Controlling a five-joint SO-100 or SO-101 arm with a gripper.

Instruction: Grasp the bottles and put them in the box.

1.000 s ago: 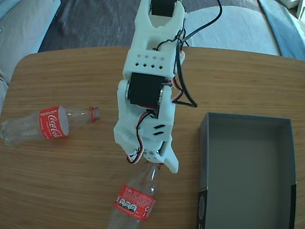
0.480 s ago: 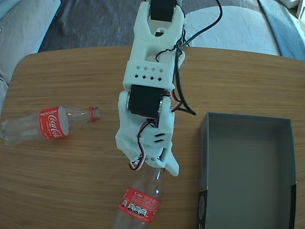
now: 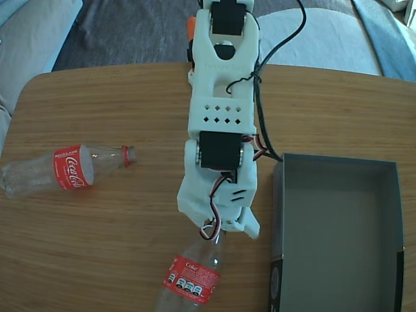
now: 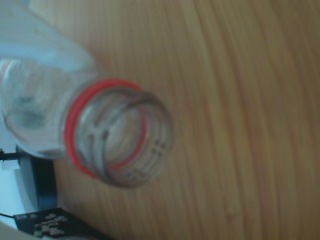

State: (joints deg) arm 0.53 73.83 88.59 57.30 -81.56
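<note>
**Arm over the near bottle's neck**

On my fixed view, one bottle (image 3: 55, 170) lies on the table (image 3: 117, 104) at far left. The second bottle (image 3: 192, 276) lies at the bottom edge, neck under the gripper (image 3: 218, 231) — I can't tell whether it's clamped. The box (image 3: 338, 227) sits at right — empty.

Wood-grain bench (image 3: 97, 234) with rounded corner lying under everything. Grey fabric (image 3: 123, 32) showing beyond its far edge; pale blue cushions (image 3: 29, 39) sitting at upper left and upper right.
</note>
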